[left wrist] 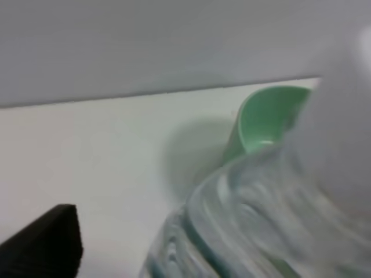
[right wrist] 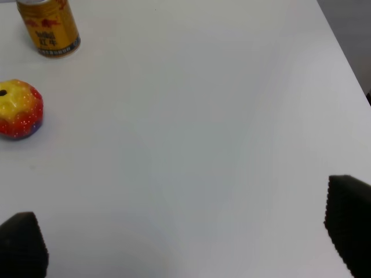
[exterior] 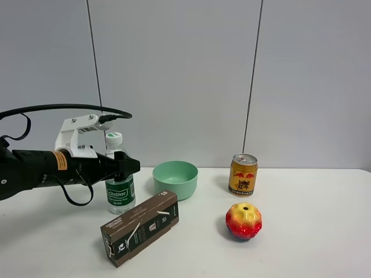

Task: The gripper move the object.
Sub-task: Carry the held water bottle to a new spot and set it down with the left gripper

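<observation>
**A:** Where is the bottle?

**B:** The bottle (exterior: pixel 120 188) stands upright on the worktop (exterior: pixel 313 231), left of the green bowl (exterior: pixel 175 179) and just behind the brown box (exterior: pixel 139 227).

**A:** And the left gripper?

**B:** The left gripper (exterior: pixel 131 166) reaches in level from the left, at the bottle's shoulder under the white cap. In the high view it overlaps the bottle.

**A:** Are its jaws closed on it?

**B:** No. The left wrist view shows one black finger (left wrist: pixel 43 246) with worktop between it and the blurred bottle. The other finger is hidden behind the bottle.

**A:** What about the right gripper?

**B:** The right gripper (right wrist: pixel 185 236) shows only in its own wrist view, jaws wide over the worktop. The can (exterior: pixel 243 174) stands right of the bowl, and the red-yellow fruit (exterior: pixel 243 221) sits in front of the can, both well apart from that gripper.
</observation>
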Tool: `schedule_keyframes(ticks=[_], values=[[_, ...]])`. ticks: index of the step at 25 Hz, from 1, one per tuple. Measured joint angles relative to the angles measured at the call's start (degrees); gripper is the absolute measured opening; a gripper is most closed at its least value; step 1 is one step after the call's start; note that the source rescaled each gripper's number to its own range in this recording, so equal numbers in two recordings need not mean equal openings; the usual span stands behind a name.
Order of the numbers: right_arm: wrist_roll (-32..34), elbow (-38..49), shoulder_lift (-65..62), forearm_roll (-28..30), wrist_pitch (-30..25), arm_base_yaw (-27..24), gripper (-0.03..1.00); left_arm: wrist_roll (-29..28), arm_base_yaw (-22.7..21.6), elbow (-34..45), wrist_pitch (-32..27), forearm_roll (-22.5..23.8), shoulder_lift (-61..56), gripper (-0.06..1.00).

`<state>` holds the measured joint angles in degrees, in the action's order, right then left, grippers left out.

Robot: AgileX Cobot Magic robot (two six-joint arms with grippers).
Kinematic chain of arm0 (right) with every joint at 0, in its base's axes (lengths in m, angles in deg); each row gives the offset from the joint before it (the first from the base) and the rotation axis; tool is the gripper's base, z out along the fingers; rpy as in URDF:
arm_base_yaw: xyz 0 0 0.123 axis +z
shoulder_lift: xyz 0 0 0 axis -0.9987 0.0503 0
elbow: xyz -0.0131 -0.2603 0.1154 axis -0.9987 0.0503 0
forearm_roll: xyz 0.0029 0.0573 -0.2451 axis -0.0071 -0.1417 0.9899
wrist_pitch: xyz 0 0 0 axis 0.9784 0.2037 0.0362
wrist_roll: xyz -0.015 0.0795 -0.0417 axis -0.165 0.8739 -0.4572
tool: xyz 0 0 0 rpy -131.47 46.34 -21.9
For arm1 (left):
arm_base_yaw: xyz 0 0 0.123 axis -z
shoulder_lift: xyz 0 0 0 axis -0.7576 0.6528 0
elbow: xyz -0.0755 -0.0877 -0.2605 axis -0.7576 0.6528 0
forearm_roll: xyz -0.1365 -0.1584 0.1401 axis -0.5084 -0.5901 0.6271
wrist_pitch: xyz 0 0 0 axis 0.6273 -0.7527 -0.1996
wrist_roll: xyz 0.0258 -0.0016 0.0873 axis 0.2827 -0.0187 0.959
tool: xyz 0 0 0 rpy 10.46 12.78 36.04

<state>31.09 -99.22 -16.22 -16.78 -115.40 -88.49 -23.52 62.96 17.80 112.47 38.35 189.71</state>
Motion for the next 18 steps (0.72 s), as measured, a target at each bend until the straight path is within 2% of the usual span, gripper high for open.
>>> schedule_keyframes(ticks=[4,9,18], values=[[0.00,0.00,0.00,0.00,0.00,0.00,1.00,-2.04,0.00,0.00,0.00,0.97,0.00,0.99],[0.00,0.00,0.00,0.00,0.00,0.00,1.00,-2.54,0.00,0.00,-0.06,2.36,-1.13,1.00],[0.00,0.00,0.00,0.00,0.00,0.00,1.00,-2.68,0.00,0.15,-3.32,4.34,-12.00,1.00]])
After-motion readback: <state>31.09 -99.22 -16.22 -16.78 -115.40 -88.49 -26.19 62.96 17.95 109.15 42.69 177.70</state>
